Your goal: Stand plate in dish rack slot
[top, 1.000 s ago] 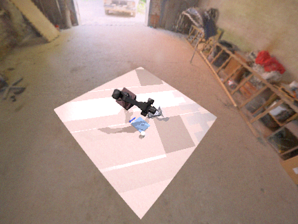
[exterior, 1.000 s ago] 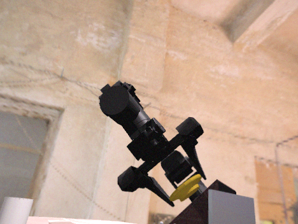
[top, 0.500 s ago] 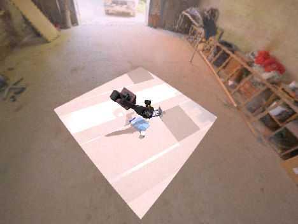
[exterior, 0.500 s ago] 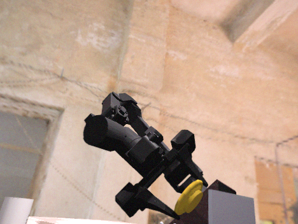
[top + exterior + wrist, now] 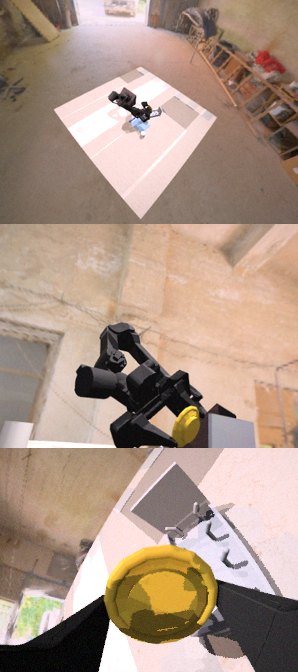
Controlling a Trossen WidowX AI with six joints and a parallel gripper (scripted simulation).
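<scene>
The yellow plate (image 5: 151,109) (image 5: 186,428) (image 5: 162,600) is held by its rim between the two black fingers. My gripper (image 5: 189,427) (image 5: 160,593) is shut on it, one finger at each side. In the exterior view the plate is steeply tilted, close to upright. The dish rack (image 5: 156,113) (image 5: 250,577), pale with grey rails and posts, lies on the table; in the wrist view it is beyond the plate, up and to the right, and the plate hides part of it. The plate looks raised clear of the rack.
A light blue mat (image 5: 140,125) lies beside the arm, with a small dark blue item (image 5: 132,119) by its edge. A white cylinder (image 5: 142,133) (image 5: 16,434) stands past the mat. A grey square panel (image 5: 170,500) shows beyond the rack.
</scene>
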